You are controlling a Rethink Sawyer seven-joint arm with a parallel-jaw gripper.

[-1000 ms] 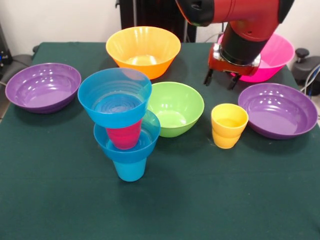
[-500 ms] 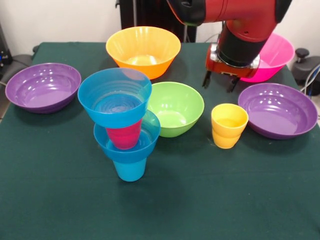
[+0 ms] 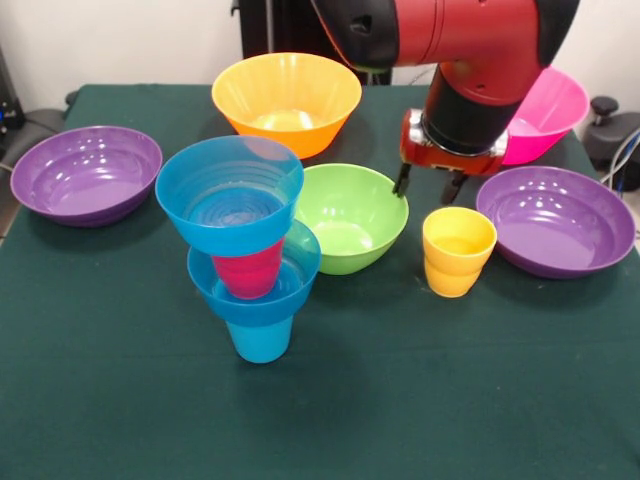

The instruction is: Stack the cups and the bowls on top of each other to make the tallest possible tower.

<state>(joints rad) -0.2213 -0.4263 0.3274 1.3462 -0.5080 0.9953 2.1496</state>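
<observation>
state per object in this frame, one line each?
tower: four pieces nested, top blue bowl tilted
yellow cup: upright on the table, empty
green bowl: upright, empty, beside the tower
orange bowl: upright, empty
pink bowl: partly hidden by the arm
purple bowls: both upright, empty
gripper: open, holding nothing, above the table between green bowl and yellow cup

Dark green table cover (image 3: 450,400): matt cloth, faintly napped. Bowls glossy smooth plastic with bright highlights: orange bowl (image 3: 287,100), lime green bowl (image 3: 352,216), pink bowl (image 3: 548,110), left purple bowl (image 3: 86,173), right purple bowl (image 3: 556,220). Top blue bowl (image 3: 230,195): translucent, ringed inside. Yellow cup (image 3: 457,250): smooth satin plastic. Arm shell (image 3: 450,30): glossy red, black trim.
</observation>
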